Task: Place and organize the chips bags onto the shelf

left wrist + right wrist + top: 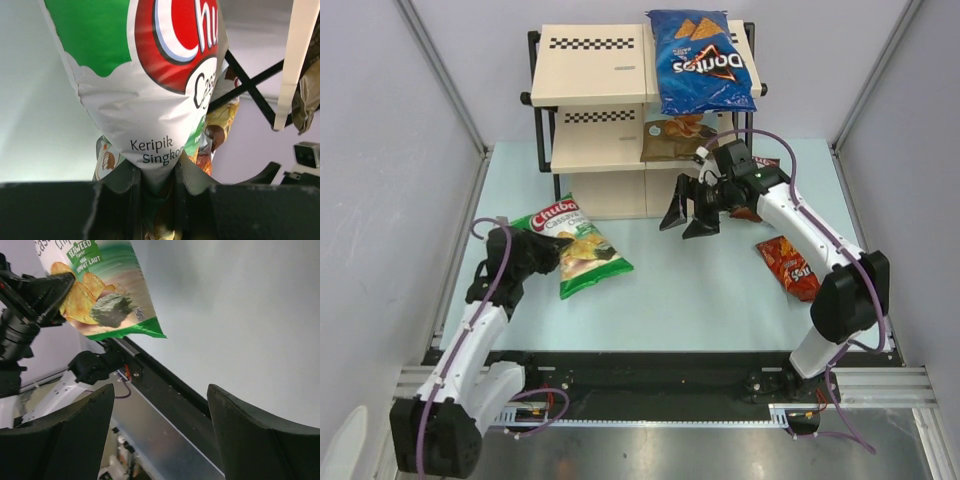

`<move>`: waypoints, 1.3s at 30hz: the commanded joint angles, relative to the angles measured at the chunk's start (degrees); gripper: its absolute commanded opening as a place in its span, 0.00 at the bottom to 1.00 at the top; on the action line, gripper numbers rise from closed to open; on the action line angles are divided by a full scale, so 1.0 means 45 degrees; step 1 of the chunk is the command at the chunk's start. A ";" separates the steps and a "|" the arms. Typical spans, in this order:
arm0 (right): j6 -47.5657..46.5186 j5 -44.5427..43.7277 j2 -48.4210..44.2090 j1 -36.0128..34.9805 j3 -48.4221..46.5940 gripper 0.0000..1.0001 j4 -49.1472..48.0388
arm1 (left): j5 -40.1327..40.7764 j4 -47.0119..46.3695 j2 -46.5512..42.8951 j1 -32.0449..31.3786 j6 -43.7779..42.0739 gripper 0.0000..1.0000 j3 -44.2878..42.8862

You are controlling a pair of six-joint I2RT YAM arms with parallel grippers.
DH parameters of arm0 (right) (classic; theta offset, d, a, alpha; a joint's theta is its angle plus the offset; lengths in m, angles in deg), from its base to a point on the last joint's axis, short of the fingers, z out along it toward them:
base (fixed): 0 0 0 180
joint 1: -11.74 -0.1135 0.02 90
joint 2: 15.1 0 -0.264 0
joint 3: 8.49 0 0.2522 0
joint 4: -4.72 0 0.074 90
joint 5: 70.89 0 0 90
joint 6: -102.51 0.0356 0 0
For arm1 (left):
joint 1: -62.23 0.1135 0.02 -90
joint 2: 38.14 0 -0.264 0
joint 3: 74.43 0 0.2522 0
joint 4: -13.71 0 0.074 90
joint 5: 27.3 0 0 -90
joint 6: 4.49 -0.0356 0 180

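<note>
The green-white Chuba Cassava bag (575,246) is held above the pale table, left of centre. My left gripper (553,256) is shut on its side edge. In the left wrist view the bag (150,75) fills the upper middle of the frame and its side edge is pinched in my left gripper (156,172). My right gripper (688,216) hangs open and empty in front of the shelf (595,70); its wrist view shows the wide gap of the right gripper (160,392) and the green bag (107,305) beyond. The blue Doritos bag (700,62) lies on the top board. A brown-and-pale bag (672,138) sits on the middle board. The red Doritos bag (788,268) lies on the table at the right.
A dark red packet (766,162) shows partly behind the right arm near the shelf's right leg. Grey walls close in the table on both sides, and a black rail (650,365) runs along the near edge. The shelf's cross brace (250,85) shows in the left wrist view.
</note>
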State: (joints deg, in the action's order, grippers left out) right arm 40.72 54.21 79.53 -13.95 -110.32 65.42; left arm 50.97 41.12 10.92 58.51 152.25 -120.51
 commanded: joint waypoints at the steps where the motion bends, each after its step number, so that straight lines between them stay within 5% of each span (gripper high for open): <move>1: 0.1287 0.2161 0.0280 0.0630 -0.0274 0.81 -0.0448 | 0.3463 -0.1508 0.0775 -0.1531 0.2432 0.00 -0.1411; 8: 0.2011 0.1363 0.0339 0.0203 -0.0019 0.84 -0.1815 | 0.4325 -0.2544 0.3197 -0.2706 0.4655 0.00 -0.3169; 14: 0.3924 0.0914 0.1040 -0.0130 0.0099 0.86 -0.4546 | 0.3544 -0.3521 0.3903 -0.3039 0.7999 0.00 -0.2195; 21: 0.4591 0.0191 0.1822 -0.0969 0.0177 0.87 -0.6425 | 0.3309 -0.2760 0.3493 -0.3273 0.8821 0.00 -0.2174; 39: 0.5234 -0.0846 0.1959 -0.1633 0.0353 0.83 -0.7343 | 0.2938 -0.2975 0.3297 -0.4444 1.0324 0.00 -0.1687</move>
State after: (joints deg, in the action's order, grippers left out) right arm 62.10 52.74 89.56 -20.29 -109.25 36.98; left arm 67.14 31.81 26.99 41.11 195.46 -128.25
